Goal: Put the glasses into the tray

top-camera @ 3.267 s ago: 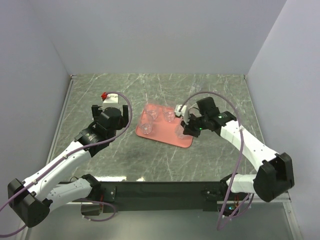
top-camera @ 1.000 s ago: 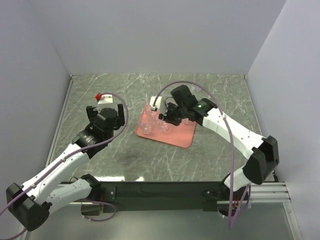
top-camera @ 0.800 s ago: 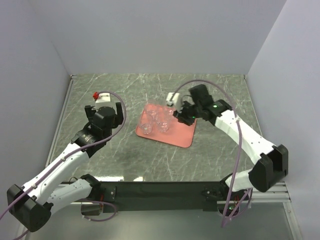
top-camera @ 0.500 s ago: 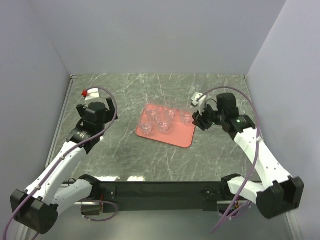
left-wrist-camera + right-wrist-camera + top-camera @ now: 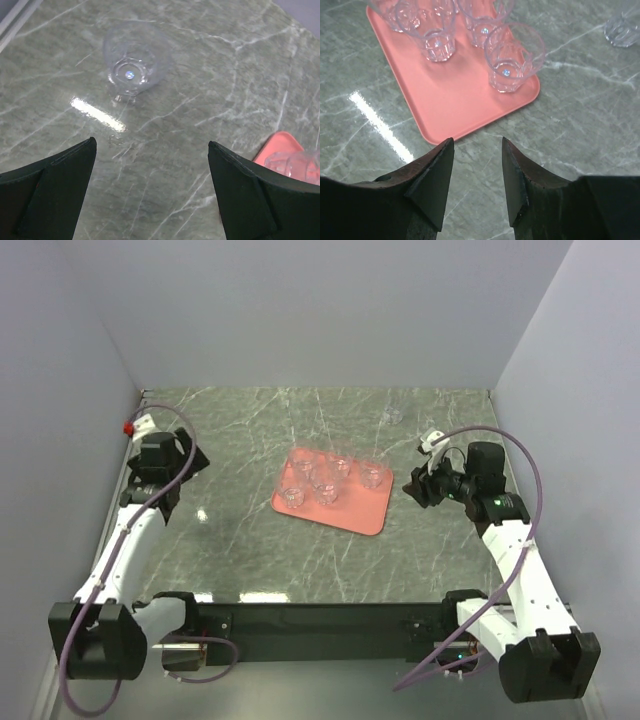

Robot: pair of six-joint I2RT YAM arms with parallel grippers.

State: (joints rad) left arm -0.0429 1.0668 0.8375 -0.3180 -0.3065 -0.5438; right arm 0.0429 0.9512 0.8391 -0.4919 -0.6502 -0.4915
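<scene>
We see most glasses (image 5: 512, 57) on the pink tray (image 5: 470, 112); one stray glass (image 5: 134, 62) awaits the wide-open left gripper (image 5: 150, 145), another glass (image 5: 622, 25) the half-parted, empty right gripper (image 5: 477, 142).

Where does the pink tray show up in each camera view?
Top external: the tray lies in the middle of the picture.
Left wrist: only a corner, at the right edge.
Right wrist: upper left of the picture.
Shared landmark: the green marble tabletop under it.
</scene>
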